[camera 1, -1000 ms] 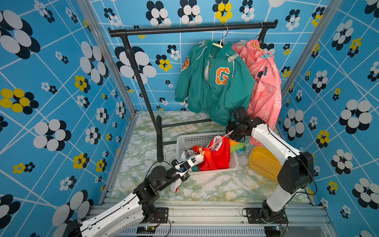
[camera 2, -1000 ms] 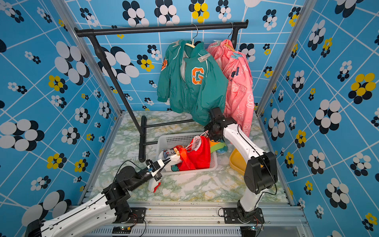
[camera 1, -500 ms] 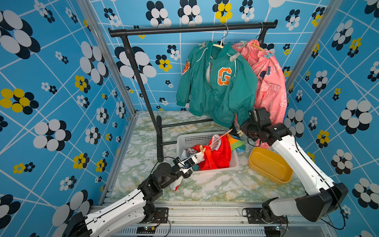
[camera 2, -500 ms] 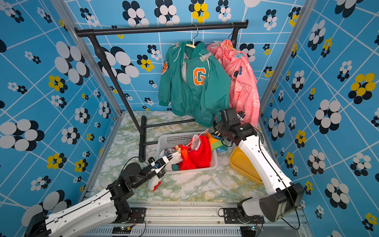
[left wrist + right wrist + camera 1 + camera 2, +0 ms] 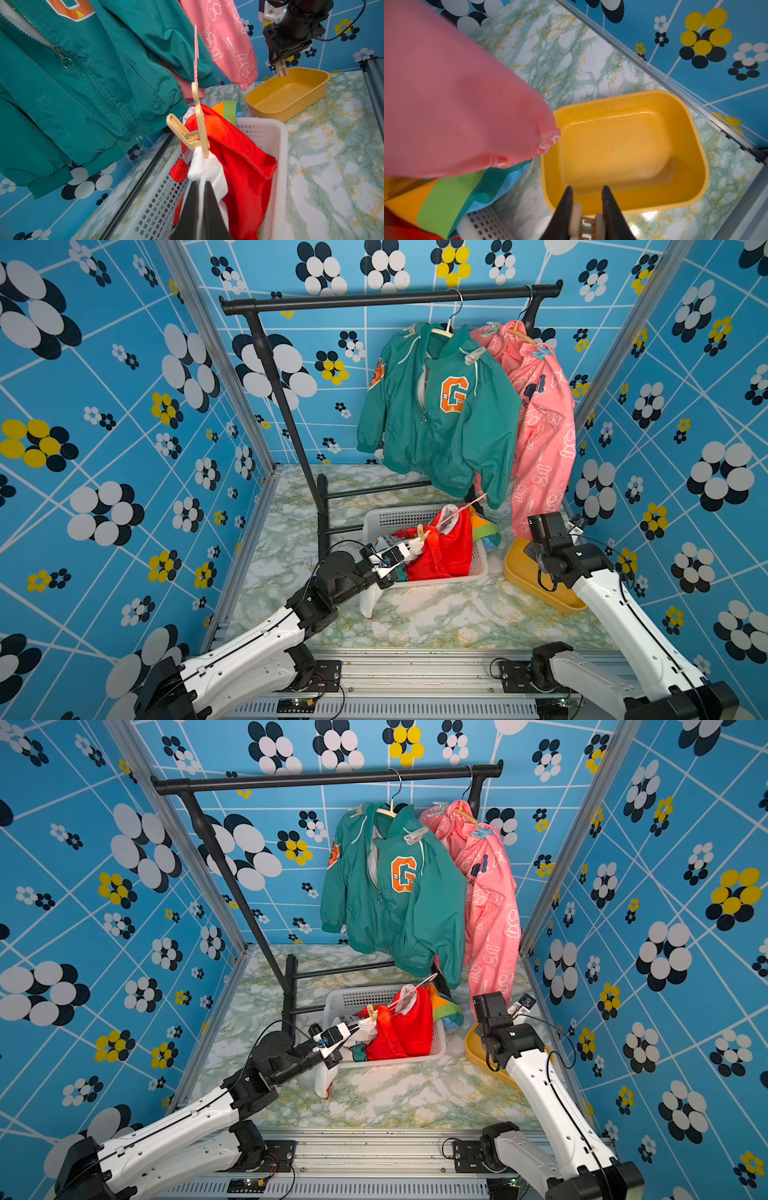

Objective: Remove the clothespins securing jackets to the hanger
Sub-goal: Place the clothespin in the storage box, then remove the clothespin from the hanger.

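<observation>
Right now: one pin over the tub, one on the red jacket

We see the R gripper [image 5: 279,62] hanging over the yellow tub [image 5: 291,93] w/ a tan clothespin [image 5: 281,71] btwn its jaws. The jaws are only part closed. From the right wrist view the grip looks light, tho we can't say how firmly the pads press. The pin points down at the tub's bare floor w/o touching it. In both top views that gripper is mostly hidden behind its own wrist.

The L gripper [image 5: 198,184] is closed tight on the white sleeve fabric of the red jacket [image 5: 239,166], which lies bunched in the white basket [image 5: 278,143]. Just beyond its fingertips a second clothespin [image 5: 193,135], also tan, bites that same white fabric. A pink hanger arm [image 5: 195,47] sticks up behind it.

On the black rail [image 5: 374,298] we count two hung jackets, touching each other. The green jacket [image 5: 436,423] has whitish pins [image 5: 474,356] at the shoulders, and the pink jacket [image 5: 544,439] has pale teal pins [image 5: 542,351]. The tub sits just beside the basket, under the pink sleeve.
</observation>
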Available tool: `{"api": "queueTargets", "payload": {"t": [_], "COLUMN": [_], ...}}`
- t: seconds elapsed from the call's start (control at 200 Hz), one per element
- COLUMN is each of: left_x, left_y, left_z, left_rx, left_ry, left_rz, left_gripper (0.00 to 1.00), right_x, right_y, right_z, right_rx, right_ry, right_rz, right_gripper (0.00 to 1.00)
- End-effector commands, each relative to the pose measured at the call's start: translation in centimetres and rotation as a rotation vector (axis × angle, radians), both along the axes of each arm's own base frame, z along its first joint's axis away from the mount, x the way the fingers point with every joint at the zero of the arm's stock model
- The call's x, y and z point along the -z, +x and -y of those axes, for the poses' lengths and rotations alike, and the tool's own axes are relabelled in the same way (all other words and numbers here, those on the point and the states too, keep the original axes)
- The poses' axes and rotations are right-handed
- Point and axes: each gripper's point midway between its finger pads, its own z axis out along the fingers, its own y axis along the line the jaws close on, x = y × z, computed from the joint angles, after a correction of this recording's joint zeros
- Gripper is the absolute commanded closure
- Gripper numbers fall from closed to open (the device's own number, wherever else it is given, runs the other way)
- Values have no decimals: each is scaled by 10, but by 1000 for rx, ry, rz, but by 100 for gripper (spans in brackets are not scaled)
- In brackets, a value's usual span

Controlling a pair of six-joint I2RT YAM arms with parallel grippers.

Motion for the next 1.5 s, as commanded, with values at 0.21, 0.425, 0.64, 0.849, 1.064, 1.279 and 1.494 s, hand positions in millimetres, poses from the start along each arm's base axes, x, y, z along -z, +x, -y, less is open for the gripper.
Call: {"api": "queueTargets", "payload": {"t": [0.21,0.425,0.64,0.849,1.064,1.279,1.494], "left_x": [-62,-69,-74,-75,-82,-83,-80], "left_y": [-11,-4,15,27,10,1,-2], "left_z": [30,37,43,68,75,81,82], "left_rx": [151,138,97,144,218,268,271], "left_ry": [-69,-34,27,47,22,22,30], "left_rz": [44,42,58,46,37,19,20], "left_gripper": [100,100,100,100,100,100,100], "right_x": [6,-19,-88,-118,-127,-153,-138], "right_y": [49,52,-18,-29,2,8,23], "right_z": [6,-36,-62,-103,-129,-171,-168], "right_rx": [-90,-313,-502,-673,-766,-929,-849], "right_ry": [-44,110,178,375,420,439,401], "right_rz": [44,135,430,678,809,894,828], "right_gripper": [25,31,31,24,24,23,22]}}
